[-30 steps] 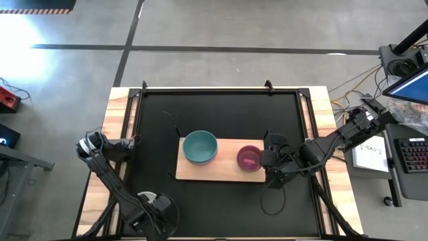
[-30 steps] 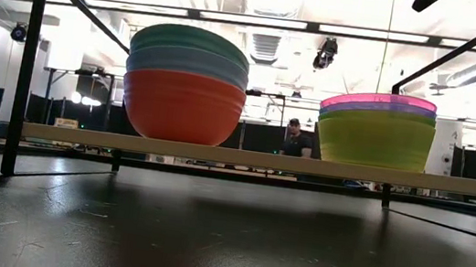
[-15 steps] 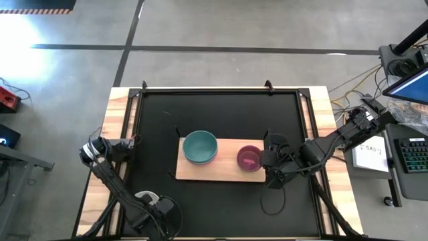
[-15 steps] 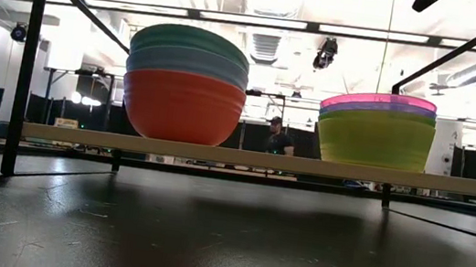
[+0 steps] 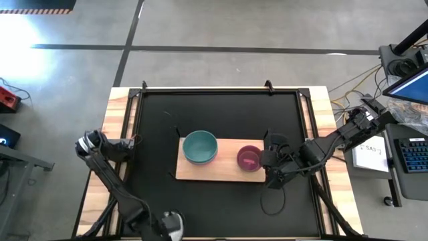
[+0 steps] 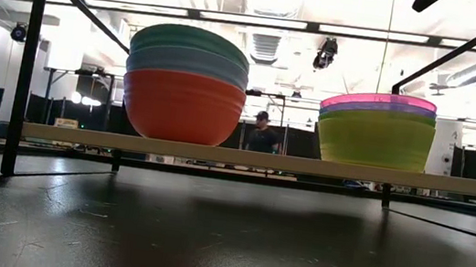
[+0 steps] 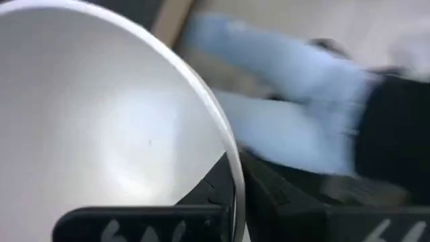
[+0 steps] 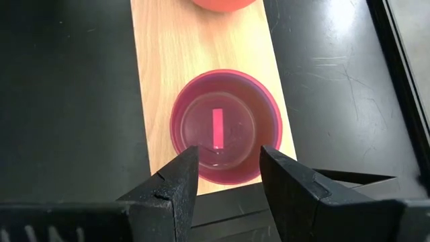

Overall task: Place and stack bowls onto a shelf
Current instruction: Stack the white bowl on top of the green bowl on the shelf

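Note:
On the light-wood shelf (image 5: 227,174) stand two stacks of bowls. The larger stack has a teal bowl on top (image 5: 200,147), over a grey-blue and a red one (image 6: 182,108). The smaller stack is topped by a magenta bowl (image 8: 225,126). My right gripper (image 8: 228,168) hangs open just above the magenta bowl's near rim, touching nothing. Near the table's front edge, my left gripper (image 7: 235,181) is shut on a white bowl (image 5: 168,221). My left gripper pinches the white bowl's rim (image 7: 225,144), with one finger (image 7: 213,191) inside the bowl and the other (image 7: 282,195) outside its wall. The bowl's hollow faces the wrist camera. Whether the bowl is clear of the table I cannot tell.
A black metal frame (image 6: 30,69) carries the shelf above the black tabletop (image 5: 160,114). Cables, a keyboard and papers (image 5: 401,150) lie off the table's right side. A person (image 6: 262,137) walks in the room far behind.
My left gripper and the white bowl have shifted toward the table's near edge and a little to the right, and the bowl still shows only as a narrow sliver from above. In the low view the person far behind has walked leftward.

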`<action>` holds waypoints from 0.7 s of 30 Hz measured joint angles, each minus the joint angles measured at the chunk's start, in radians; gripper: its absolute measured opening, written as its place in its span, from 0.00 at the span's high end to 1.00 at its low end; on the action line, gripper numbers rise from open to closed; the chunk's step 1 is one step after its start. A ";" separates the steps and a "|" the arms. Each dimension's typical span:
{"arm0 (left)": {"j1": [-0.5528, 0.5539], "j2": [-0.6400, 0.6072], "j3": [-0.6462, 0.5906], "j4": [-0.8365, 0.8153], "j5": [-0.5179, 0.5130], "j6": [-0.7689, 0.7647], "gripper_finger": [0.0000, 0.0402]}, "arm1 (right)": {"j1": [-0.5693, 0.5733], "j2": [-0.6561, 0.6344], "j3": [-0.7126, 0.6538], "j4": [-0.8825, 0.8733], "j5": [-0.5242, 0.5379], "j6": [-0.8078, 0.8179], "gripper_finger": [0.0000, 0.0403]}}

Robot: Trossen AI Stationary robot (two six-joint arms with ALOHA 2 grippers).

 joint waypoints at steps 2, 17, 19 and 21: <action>0.004 -0.027 0.000 0.091 -0.016 0.074 1.00 | 0.000 0.000 0.000 0.011 -0.013 0.000 0.63; 0.132 -0.092 0.000 0.341 -0.053 1.227 1.00 | 0.056 0.024 0.000 0.732 -0.503 -0.505 0.63; 0.166 -0.092 0.000 0.351 -0.054 1.317 1.00 | 0.068 0.036 0.000 0.782 -0.538 -0.567 0.63; 0.199 -0.092 0.000 0.357 -0.024 1.386 1.00 | 0.075 0.050 0.000 0.803 -0.552 -0.612 0.63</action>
